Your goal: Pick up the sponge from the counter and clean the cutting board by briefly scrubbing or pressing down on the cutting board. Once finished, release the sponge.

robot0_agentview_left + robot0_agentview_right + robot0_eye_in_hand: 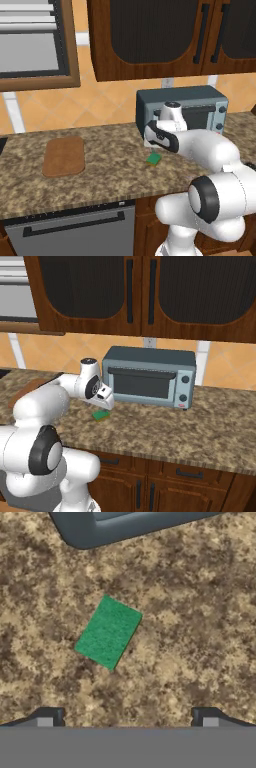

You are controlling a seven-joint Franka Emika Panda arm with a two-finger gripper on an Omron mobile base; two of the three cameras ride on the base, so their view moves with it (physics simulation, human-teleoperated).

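Note:
The sponge [108,632] is a small bright green block lying flat on the speckled granite counter [200,622], in front of the toaster oven. It also shows as the sponge [153,158] and the sponge [101,415] in the base views. My gripper [127,717] hangs above the counter a little short of it, open, its two dark fingertips [50,716] spread wide with nothing between them. The hand [160,135] hovers just above and in front of the sponge. The cutting board [64,156], a reddish-brown rectangle, lies on the counter well to the left; a sliver of the cutting board [22,392] peeks out behind my arm.
A grey-blue toaster oven [182,107] stands against the wall right behind the sponge. Dark wood cabinets [150,291] hang overhead. A dishwasher front [75,230] sits below the counter's edge. Bare granite lies between the sponge and the board.

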